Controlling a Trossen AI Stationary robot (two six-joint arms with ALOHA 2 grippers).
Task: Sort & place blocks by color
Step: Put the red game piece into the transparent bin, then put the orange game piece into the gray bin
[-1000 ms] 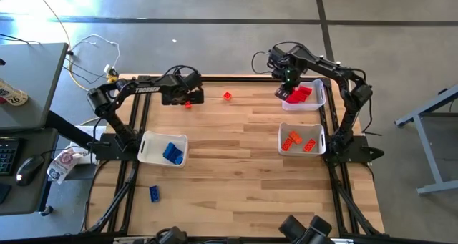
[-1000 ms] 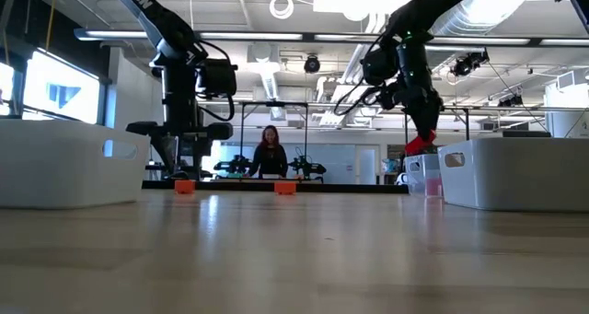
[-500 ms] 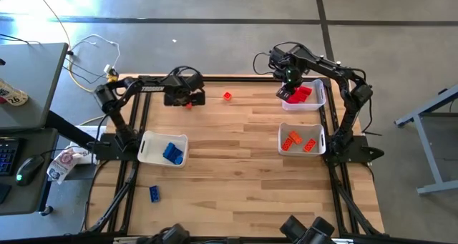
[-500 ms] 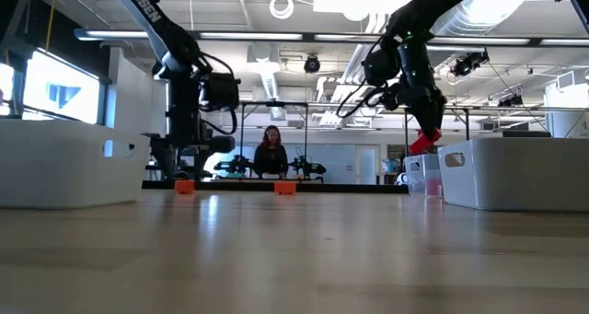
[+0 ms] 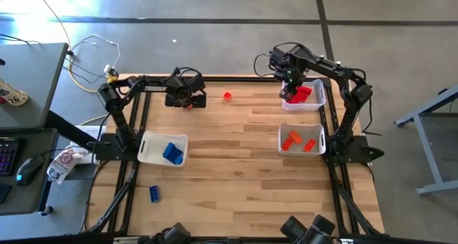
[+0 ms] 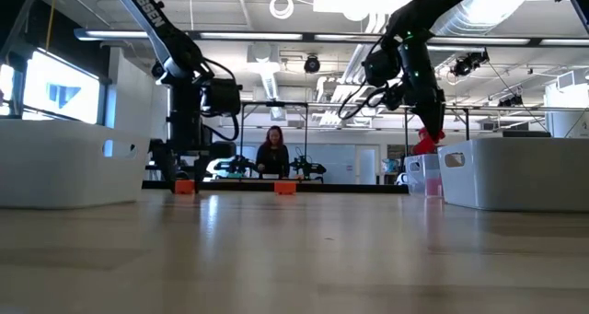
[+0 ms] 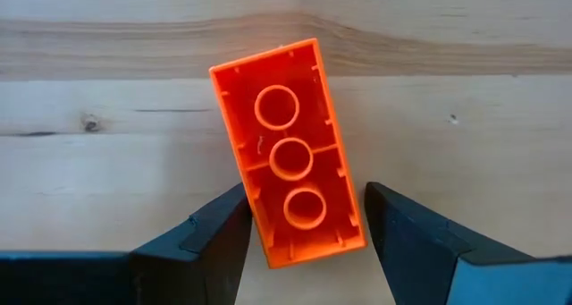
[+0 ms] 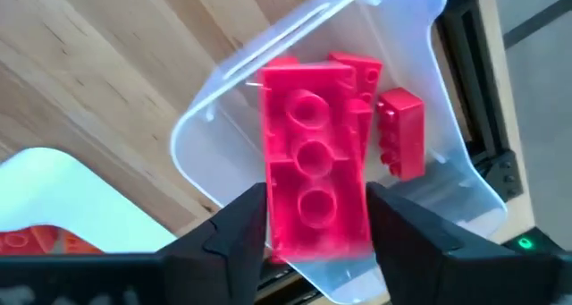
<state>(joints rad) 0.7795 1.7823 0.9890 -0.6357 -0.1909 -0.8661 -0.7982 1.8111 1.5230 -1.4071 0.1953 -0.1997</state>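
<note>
Two steps in hand at the table's far edge. Right gripper (image 8: 313, 217) letting go of a red brick (image 8: 313, 193), underside-up above the clear bin (image 8: 214, 131) at the far right, over red bricks already inside (image 8: 400, 131). Gripper best then lifted straight up. Left gripper (image 7: 304, 217) parted just wider than the orange brick (image 7: 290, 175) lying underside-up on the wood at far left; fingers (image 7: 214, 229) flanking one end of it, apparently not yet squeezing. Brick skewed between the fingers, so worth turning the wrist to match its long sides, or closing slowly and letting the fingers square it up. Also worth sliding further along the brick so the grip lands nearer its middle, not on the end, where it could pivot or squirt out. Elsewhere: a second small brick (image 5: 227, 96) loose on the far edge, looking red from above; a blue brick (image 5: 154, 193) loose near the left front; blue ones in the white bin (image 5: 148, 139) on the left, orange ones in the white bin (image 5: 283, 129) on the right.
</note>
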